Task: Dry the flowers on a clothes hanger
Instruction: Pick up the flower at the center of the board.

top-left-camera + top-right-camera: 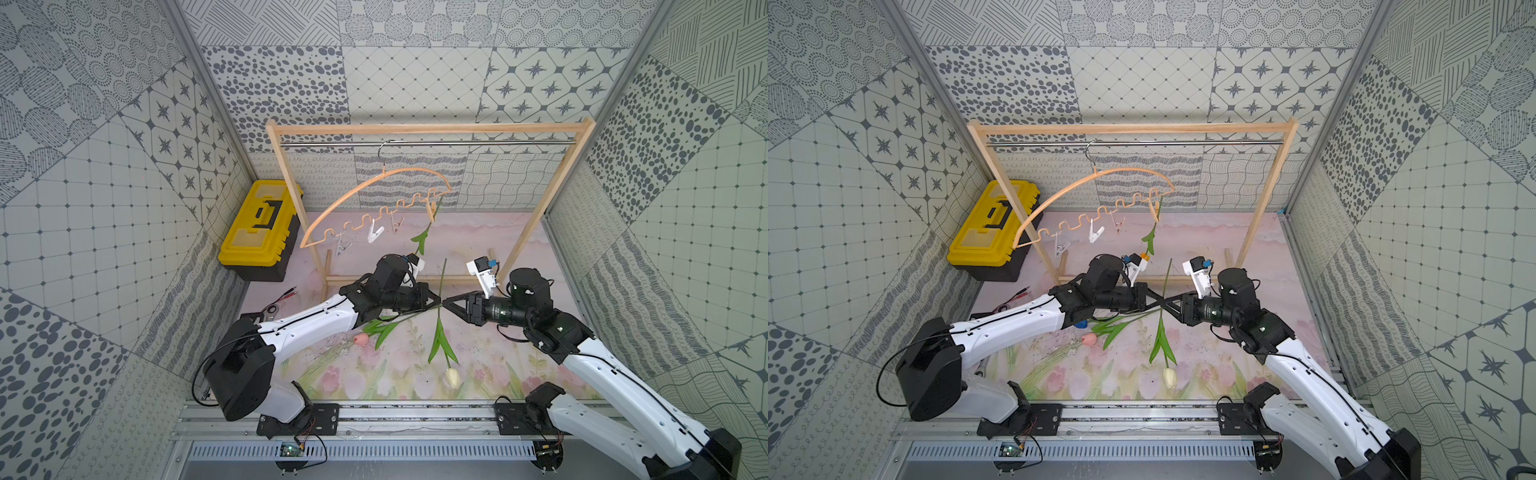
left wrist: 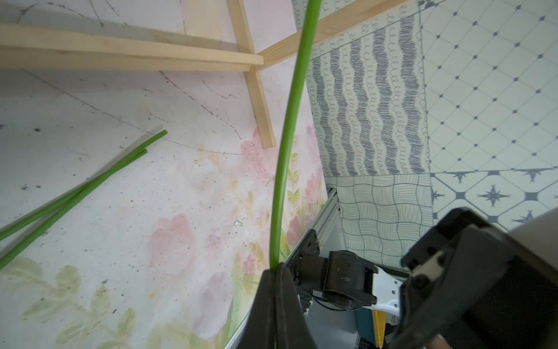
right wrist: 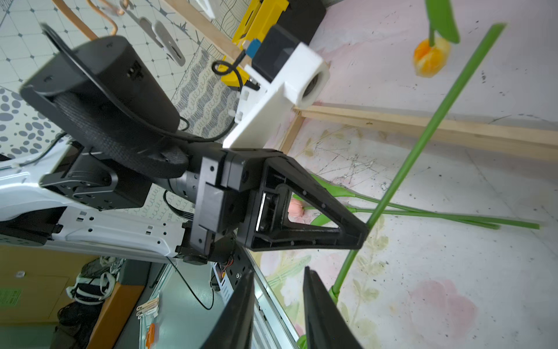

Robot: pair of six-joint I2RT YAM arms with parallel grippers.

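The clothes hanger (image 1: pixel 415 169) (image 1: pixel 1133 170) hangs tilted from the steel rod, its left end low. A yellow flower hangs head down from the clip at its right end, its leaf (image 1: pixel 420 241) in both top views and its head (image 1: pixel 1144 254) (image 3: pixel 430 57) partly behind the left wrist. My left gripper (image 1: pixel 436 306) (image 2: pixel 277 267) is shut on the stem of the cream flower (image 1: pixel 452 376) (image 1: pixel 1169 376), which also hangs head down. My right gripper (image 1: pixel 446 304) (image 3: pixel 279 272) faces it tip to tip, open, with that stem (image 3: pixel 341 273) just outside one finger. A pink flower (image 1: pixel 360 339) (image 1: pixel 1089 339) lies on the mat.
A large wooden frame (image 1: pixel 428 129) carries the rod; its base bar (image 1: pixel 374 279) lies on the mat behind my grippers. A yellow toolbox (image 1: pixel 259 226) stands at the back left. Empty white clips (image 1: pixel 375 235) dangle from the hanger. Two stems (image 2: pixel 90 187) lie crossed on the mat.
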